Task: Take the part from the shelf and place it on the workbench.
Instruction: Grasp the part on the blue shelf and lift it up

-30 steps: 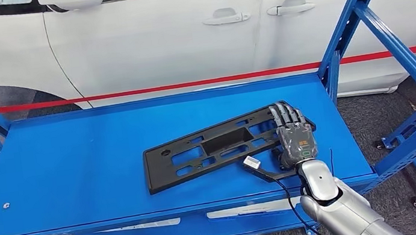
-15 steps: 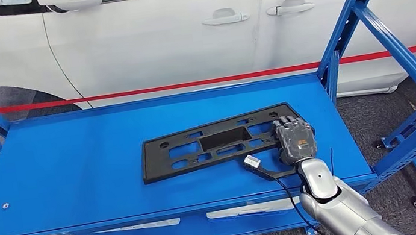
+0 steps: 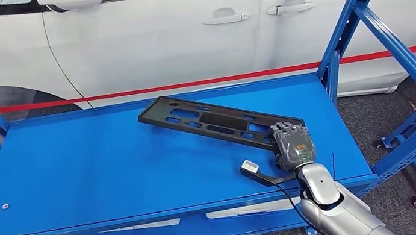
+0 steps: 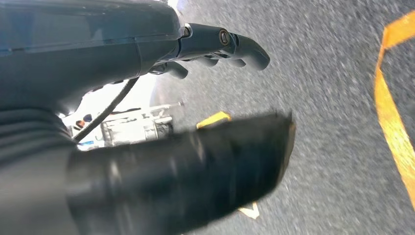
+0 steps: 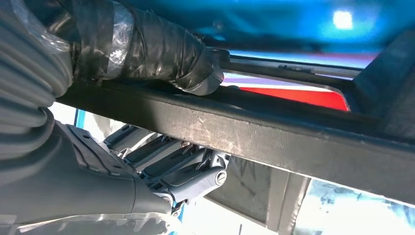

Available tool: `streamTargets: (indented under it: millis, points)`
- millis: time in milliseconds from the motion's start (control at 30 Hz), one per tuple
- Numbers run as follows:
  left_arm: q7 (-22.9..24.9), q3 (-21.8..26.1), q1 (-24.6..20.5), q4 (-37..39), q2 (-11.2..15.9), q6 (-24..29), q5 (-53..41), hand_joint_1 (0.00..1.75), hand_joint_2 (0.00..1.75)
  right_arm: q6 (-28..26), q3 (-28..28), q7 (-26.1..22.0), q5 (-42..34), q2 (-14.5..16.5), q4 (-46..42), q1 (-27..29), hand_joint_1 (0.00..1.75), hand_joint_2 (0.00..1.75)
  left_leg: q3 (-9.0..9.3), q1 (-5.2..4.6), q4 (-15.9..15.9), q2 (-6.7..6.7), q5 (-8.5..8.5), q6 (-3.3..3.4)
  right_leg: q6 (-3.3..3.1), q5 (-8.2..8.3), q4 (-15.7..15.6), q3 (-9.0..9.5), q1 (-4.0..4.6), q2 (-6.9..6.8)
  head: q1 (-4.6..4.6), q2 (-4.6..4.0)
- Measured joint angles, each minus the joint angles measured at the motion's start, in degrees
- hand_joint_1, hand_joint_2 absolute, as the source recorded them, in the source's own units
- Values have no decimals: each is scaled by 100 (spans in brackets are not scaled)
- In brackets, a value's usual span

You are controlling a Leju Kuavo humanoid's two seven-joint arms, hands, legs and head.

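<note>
Gripping one end of the black license plate bracket [image 3: 218,122], the right robot hand [image 3: 293,147] holds it tilted, the far end raised above the blue shelf [image 3: 78,165]. In the right wrist view the thumb [image 5: 161,54] presses on one face of the frame bar [image 5: 274,134] with the fingers [image 5: 181,169] curled beneath. The part appears to be rigid moulded plastic, light, long and perforated; held at one end it will likely lever and swing, so a firm clamp on the rim suits it. The left robot hand [image 4: 147,161] hangs over grey floor, fingers apart, holding nothing.
</note>
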Motion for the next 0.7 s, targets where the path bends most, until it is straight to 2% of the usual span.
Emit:
streamTargets:
  millis: [133,400,567,700]
  points:
    - [-25,4,4,-4,-25,-43,85,0,175,83,1,-111,-207,-40,-446,198,175,175,0,0,0,6,-5,-3,-1,-1,0,-4,2,7,0,-1]
    - [-4,5,5,-4,-35,-48,100,0,175,139,5,-163,-261,-75,-695,281,175,175,0,0,0,5,-5,-3,-1,-1,0,-5,3,6,0,-2]
    - [-55,11,40,-11,-52,32,197,0,175,344,73,-386,-703,-464,-2038,713,175,175,-17,1,0,-2,-5,-3,-3,-2,2,-12,6,-1,0,-1]
    - [7,11,42,-14,-58,-53,189,0,175,460,132,-684,-1012,-695,-2402,764,175,175,-25,1,0,-3,-5,-3,-4,-3,2,-18,3,-2,0,0]
